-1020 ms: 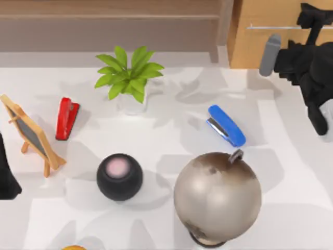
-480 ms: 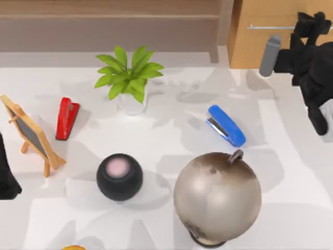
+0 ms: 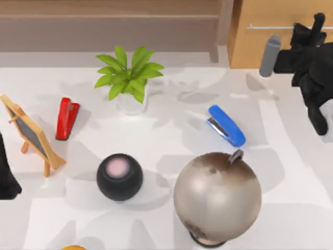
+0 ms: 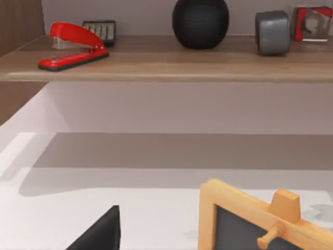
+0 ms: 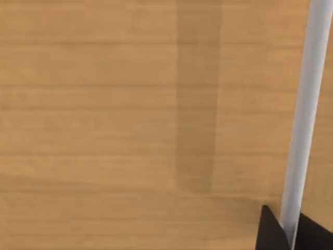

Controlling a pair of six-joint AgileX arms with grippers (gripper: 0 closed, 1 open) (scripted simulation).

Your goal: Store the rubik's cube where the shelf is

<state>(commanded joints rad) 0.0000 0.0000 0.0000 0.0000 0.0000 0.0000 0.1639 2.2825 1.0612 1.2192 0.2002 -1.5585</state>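
Light-wood drawer cabinet [image 3: 260,49] at the table's back right corner: my right gripper [image 3: 311,27] is pinching its metal bar handle [image 5: 307,104]. Left arm parked at the left edge. Can't place the rubik's cube; probably inside the cabinet. Expect it to be light, rigid and slick-faced, so grab opposite flat faces. Shelf [image 3: 104,23] runs along the back edge.

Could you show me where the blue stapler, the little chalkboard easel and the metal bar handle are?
blue stapler [image 3: 227,125], top view, middle of its blue top arm.
chalkboard easel [image 3: 32,134], top view, its dark board face.
metal bar handle [image 5: 304,112], right wrist view, middle of the pale bar against the wooden cabinet front.
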